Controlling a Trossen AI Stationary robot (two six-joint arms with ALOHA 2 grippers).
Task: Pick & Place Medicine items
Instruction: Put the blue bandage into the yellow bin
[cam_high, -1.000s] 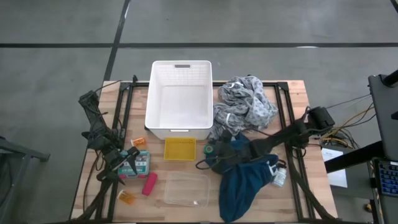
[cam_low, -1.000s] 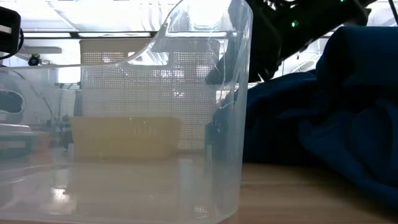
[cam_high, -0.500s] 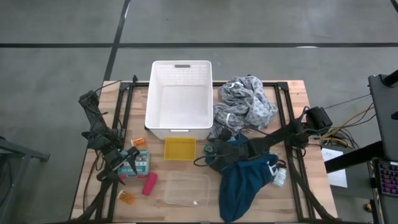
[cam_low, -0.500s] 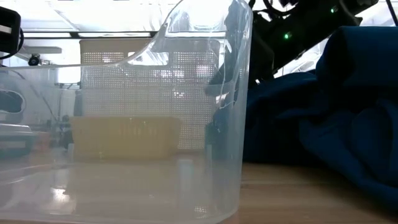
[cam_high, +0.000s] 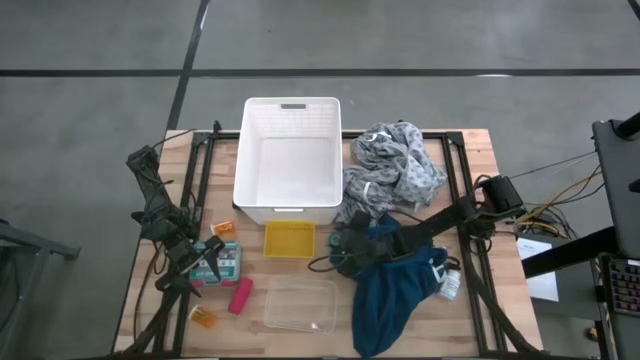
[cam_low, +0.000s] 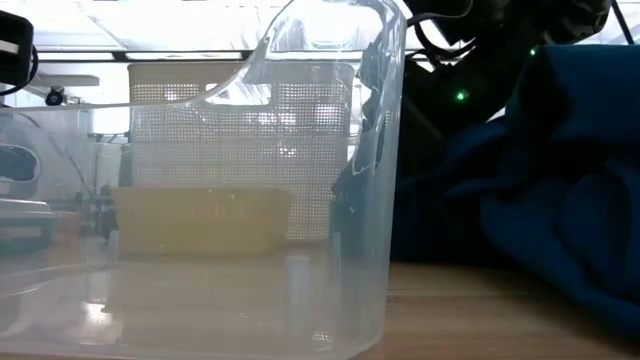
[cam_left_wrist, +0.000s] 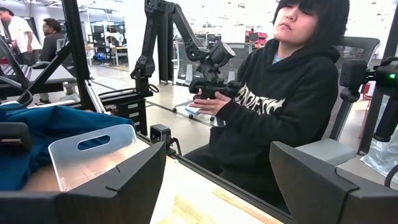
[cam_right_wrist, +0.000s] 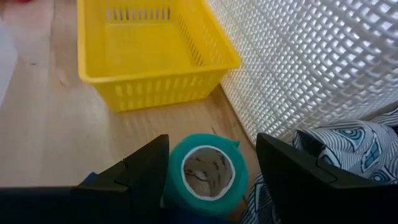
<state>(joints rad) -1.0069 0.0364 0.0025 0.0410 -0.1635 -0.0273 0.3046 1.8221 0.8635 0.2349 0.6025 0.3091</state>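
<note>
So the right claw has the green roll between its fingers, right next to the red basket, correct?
Not quite: the basket is yellow, not red, as the right wrist view shows. The rest holds: the right claw has the green roll between its fingers, right next to that basket.

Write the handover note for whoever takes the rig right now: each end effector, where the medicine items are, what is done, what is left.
Right end effector: fingers either side of the green roll, on the table between the yellow basket and the blue cloth; roll not lifted.
Left end effector: open, idle at the left edge, by the teal box.
Pink cylinder and one orange bottle lie beside the clear tray; another orange item near the white bin.
Done: nothing in the bin, basket or tray.
Left: every item.
</note>
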